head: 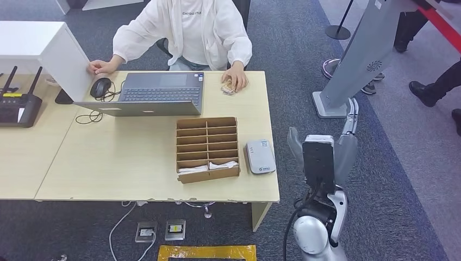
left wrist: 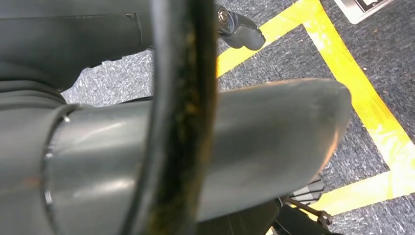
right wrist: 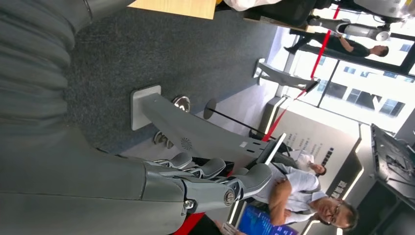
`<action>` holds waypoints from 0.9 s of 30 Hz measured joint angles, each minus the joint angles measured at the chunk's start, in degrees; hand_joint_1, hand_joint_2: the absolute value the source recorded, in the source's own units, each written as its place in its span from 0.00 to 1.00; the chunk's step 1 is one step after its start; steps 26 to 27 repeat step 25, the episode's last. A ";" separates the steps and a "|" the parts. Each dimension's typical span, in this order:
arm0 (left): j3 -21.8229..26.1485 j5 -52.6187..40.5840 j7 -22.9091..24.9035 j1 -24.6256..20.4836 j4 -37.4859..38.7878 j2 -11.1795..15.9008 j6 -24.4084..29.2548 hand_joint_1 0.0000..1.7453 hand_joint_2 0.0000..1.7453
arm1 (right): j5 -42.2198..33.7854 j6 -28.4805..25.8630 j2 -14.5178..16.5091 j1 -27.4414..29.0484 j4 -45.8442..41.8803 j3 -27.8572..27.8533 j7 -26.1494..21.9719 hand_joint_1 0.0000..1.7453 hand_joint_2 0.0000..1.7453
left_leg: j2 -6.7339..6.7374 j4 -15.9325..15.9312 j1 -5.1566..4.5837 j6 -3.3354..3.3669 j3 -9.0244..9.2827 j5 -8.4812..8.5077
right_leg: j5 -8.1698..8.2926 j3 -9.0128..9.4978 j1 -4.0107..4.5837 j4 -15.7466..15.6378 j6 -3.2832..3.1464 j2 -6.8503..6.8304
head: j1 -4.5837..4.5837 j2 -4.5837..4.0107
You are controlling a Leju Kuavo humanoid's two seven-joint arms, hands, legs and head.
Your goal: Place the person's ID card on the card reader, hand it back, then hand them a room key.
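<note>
**A:** What does the cardboard organizer (head: 207, 148) hold?

**B:** It sits at the centre of the head view on the wooden table (head: 136, 168), split into two columns of slots. The two lowest slots carry pale cards (head: 209, 167); the slots above look bare.

**A:** And the ID card?

**B:** A small pale thing (head: 228, 87), perhaps the ID card, lies under the person's hand (head: 237, 79) at the upper centre of the frame, just right of the laptop (head: 157, 93). It is too small to read any print or colour bands on it.

**A:** Where is the card reader?

**B:** The card reader (head: 260, 156) is a light grey rounded slab with a small blue mark near its lower edge, lying just right of the organizer, near the table's right edge.

**A:** The robot's hands?

**B:** The right hand (head: 348, 128) is raised at the right of the frame, off the table beside the reader, fingers extended and holding nothing; its wrist view shows the fingers (right wrist: 215, 169) lightly curved and apart. In the left wrist view, the left hand (left wrist: 235, 147) is a grey blur over carpet and yellow floor tape (left wrist: 372, 107); one cannot tell how its fingers lie.
</note>
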 joint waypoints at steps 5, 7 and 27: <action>0.00 0.23 0.01 0.00 -0.01 0.00 -0.19 0.00 0.00 | -1.14 0.09 -2.09 1.83 -3.28 1.25 1.92 0.00 1.00 | -0.01 0.00 0.00 0.00 -0.01 0.00 | 0.00 0.00 0.00 0.01 0.00 0.00 | 0.00 0.00; 0.00 0.26 0.01 -0.01 -0.02 -0.01 -0.26 0.00 0.00 | -1.16 0.15 -2.79 1.99 -4.04 2.04 2.53 0.00 1.00 | -0.01 0.00 0.00 0.00 -0.01 0.00 | 0.00 0.01 0.00 0.01 0.00 0.00 | 0.01 0.00; 0.00 0.43 0.22 -0.05 -0.02 0.25 -1.04 0.00 0.00 | -3.66 0.26 -7.61 3.06 -6.62 7.48 6.05 0.00 1.00 | -0.02 0.00 0.00 0.00 -0.01 0.00 | 0.00 0.00 0.00 0.01 0.00 -0.01 | 0.00 0.00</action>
